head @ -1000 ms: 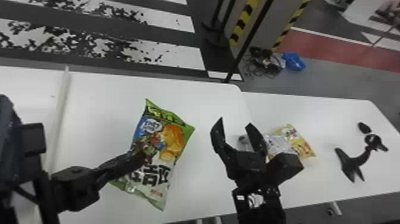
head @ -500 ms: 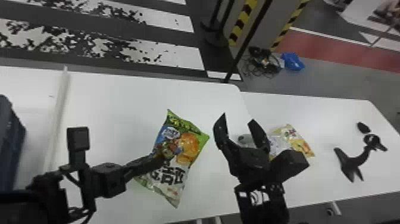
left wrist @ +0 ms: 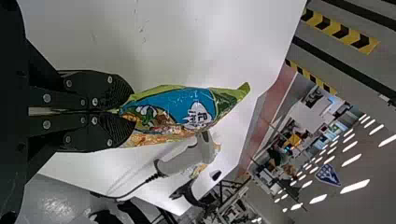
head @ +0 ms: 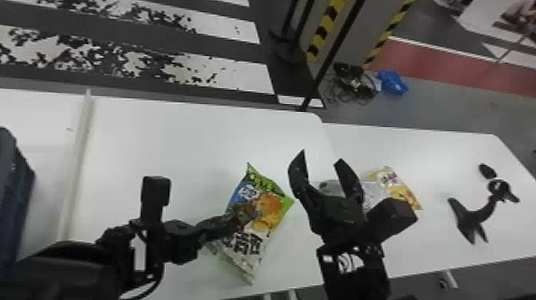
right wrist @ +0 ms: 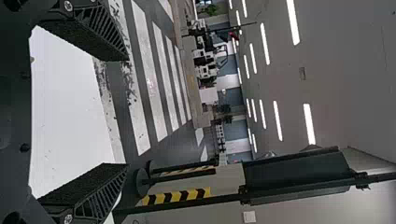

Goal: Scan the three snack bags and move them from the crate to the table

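Observation:
In the head view my left gripper (head: 243, 213) is shut on a green snack bag (head: 265, 207) with orange pictures, to the left of my right gripper (head: 321, 163). The left wrist view has the left gripper (left wrist: 122, 111) pinching one edge of that green bag (left wrist: 173, 109). My right gripper (right wrist: 123, 112) stands open with nothing between its fingers. A yellow and silver snack bag (head: 402, 191) lies on the right table. The grey scanner (left wrist: 187, 158) stands beyond the held bag. At the head view's left edge is the dark blue crate (head: 16, 191).
The white table (head: 191, 135) adjoins a second white table (head: 442, 159) on the right. A black stand-like object (head: 478, 213) rests near the far right. A pale raised strip (head: 77, 159) runs between the crate and the held bag.
My left gripper has carried the green bag rightward, closer to the right gripper. The left forearm has moved further right. The right gripper has barely shifted and remains open.

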